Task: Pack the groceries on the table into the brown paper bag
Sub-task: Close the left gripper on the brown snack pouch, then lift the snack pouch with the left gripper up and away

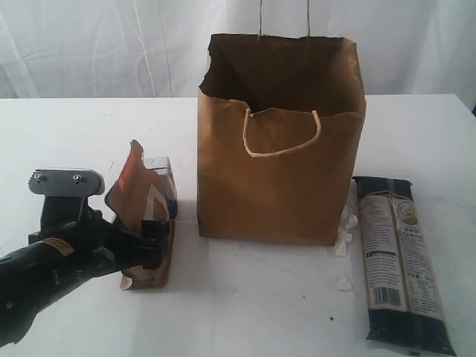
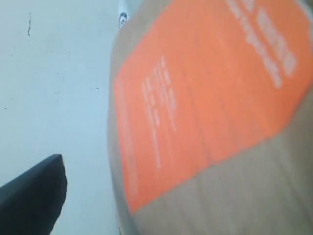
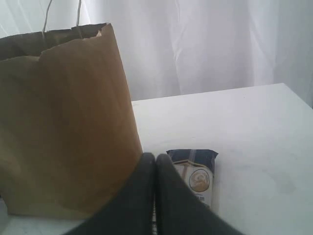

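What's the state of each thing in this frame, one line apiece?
brown paper bag: upright, mouth open.
brown foil pouch: standing, top crumpled.
small white-blue carton: upright behind the pouch.
long dark pasta packet: lying flat beside the bag.
left claw: open, at the pouch.
right claw: shut, empty.

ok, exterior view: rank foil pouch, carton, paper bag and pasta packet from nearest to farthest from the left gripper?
1. brown foil pouch, on the left, right at the left gripper.
2. small white-blue carton, just behind the pouch.
3. brown paper bag, middle of the view.
4. long dark pasta packet, far right, beyond the bag.
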